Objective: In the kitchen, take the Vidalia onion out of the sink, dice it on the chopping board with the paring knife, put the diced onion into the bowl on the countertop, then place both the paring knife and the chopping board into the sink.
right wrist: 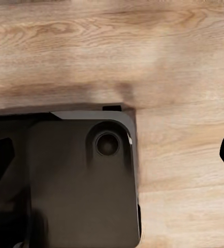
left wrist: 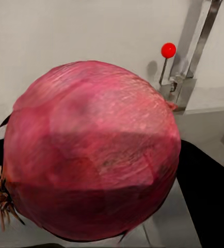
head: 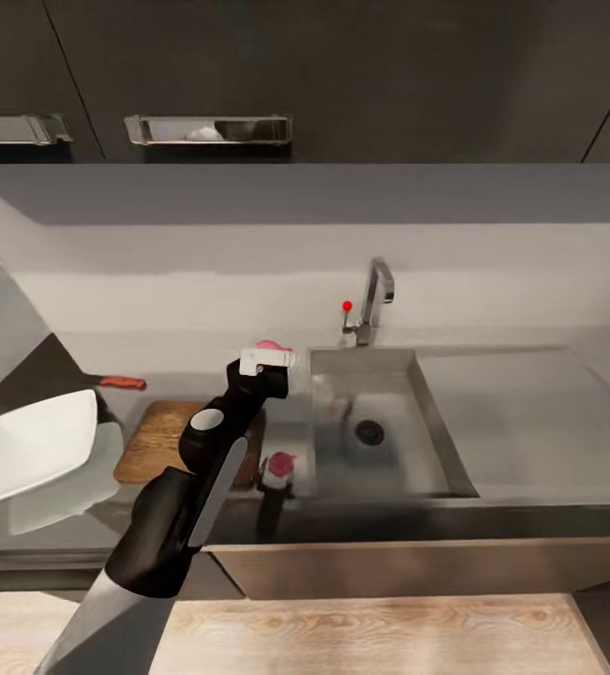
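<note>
Pinkish-red, the onion (left wrist: pixel 91 150) is gripped between the closed jaws of the left gripper (head: pixel 269 357), held above the counter (head: pixel 529 412) between the chopping board (head: pixel 159 436) and the sink (head: pixel 379 469).

Grey countertop (head: pixel 548 398) bearing chopping board (head: pixel 159 436), bowl (head: pixel 28 450), paring knife (head: pixel 117 382).

The head view looks forward and down over the countertop (head: pixel 529 412) and sink (head: pixel 379 422); the left wrist view sits very close behind the onion (left wrist: pixel 91 150), facing the faucet (left wrist: pixel 194 46), which both views share; the right wrist view faces down at wooden floor (right wrist: pixel 184 51).
</note>
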